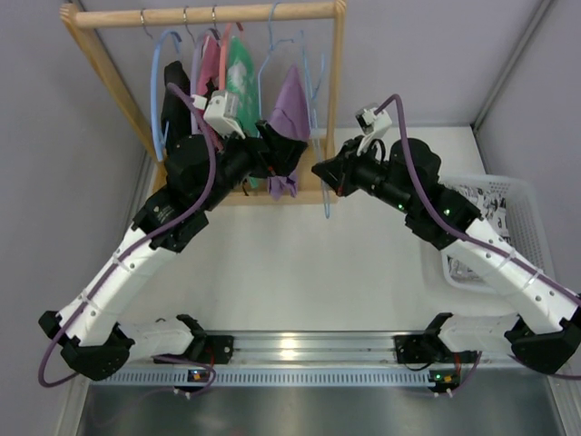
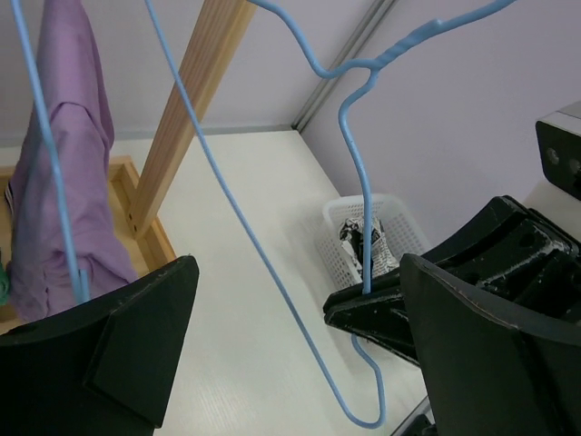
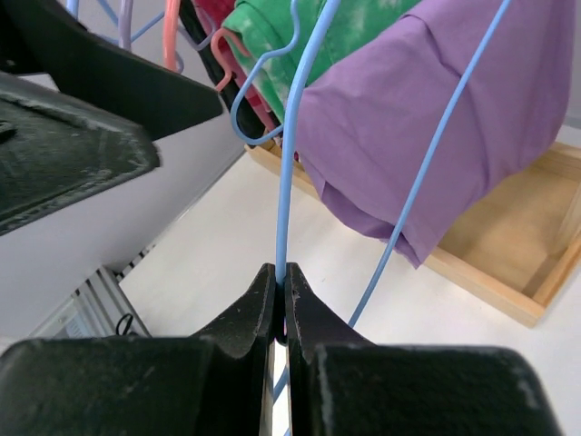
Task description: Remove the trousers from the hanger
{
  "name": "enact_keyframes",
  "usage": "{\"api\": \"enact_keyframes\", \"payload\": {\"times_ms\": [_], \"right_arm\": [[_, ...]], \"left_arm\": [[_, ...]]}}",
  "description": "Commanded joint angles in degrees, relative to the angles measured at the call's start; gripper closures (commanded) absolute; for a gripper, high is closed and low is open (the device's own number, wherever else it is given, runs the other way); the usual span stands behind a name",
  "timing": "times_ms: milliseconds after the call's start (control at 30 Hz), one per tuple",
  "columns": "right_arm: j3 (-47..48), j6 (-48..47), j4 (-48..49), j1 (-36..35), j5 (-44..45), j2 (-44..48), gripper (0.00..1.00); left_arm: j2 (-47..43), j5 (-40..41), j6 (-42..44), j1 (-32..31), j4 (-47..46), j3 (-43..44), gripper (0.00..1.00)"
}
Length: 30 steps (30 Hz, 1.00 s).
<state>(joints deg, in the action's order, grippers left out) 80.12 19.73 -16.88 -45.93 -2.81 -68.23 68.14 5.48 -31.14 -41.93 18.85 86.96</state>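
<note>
The thin light-blue hanger (image 1: 325, 195) hangs bare in front of the wooden rack, its wire running up toward the rail. My right gripper (image 1: 320, 170) is shut on one strand of the hanger (image 3: 283, 182), the jaws pinching the wire (image 3: 281, 277). My left gripper (image 2: 300, 272) stands wide open just left of it, near the purple garment, with the hanger (image 2: 263, 254) just beyond its fingertips, untouched. The left wrist view also shows the right gripper's fingers (image 2: 372, 309) clamped on the wire. The black-and-white printed trousers (image 1: 486, 195) lie in the white basket (image 1: 522, 186) at the right, also visible from the left wrist (image 2: 368, 241).
The wooden rack (image 1: 209, 13) at the back carries several hangers with a purple garment (image 1: 290, 118), a green top (image 1: 241, 68) and pink and dark items. Its wooden base frame (image 3: 536, 245) lies just behind the grippers. A grey wall closes the right side.
</note>
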Motion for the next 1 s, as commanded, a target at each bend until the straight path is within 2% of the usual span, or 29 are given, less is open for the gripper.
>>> {"api": "enact_keyframes", "payload": {"times_ms": [0,233,367,500,700,967], "right_arm": [[4.1,1.6,-0.2,0.9,3.8,2.0,1.00],[7.8,2.7,1.6,2.7,0.4,-1.3,1.00],[11.5,2.4,1.5,4.7,-3.1,-5.4,1.00],[20.1,2.9,-4.5,8.7,-5.2,-11.1,1.00],[34.2,0.1,-15.2,11.8,-5.3,-20.9,1.00],[40.2,2.5,-18.4,14.5,-7.6,-27.1,1.00]], "left_arm": [[-3.1,0.0,4.6,0.7,-3.4,-0.7,0.01],[-5.8,-3.8,7.9,6.0,-2.9,-0.7,0.01],[-7.8,-3.6,9.6,9.8,0.7,-0.6,0.01],[-11.2,-3.4,12.5,11.4,2.9,-2.0,0.01],[-15.9,-2.0,12.3,14.4,3.8,-5.3,0.01],[-15.7,-4.6,11.9,15.6,6.0,-4.0,0.01]]}}
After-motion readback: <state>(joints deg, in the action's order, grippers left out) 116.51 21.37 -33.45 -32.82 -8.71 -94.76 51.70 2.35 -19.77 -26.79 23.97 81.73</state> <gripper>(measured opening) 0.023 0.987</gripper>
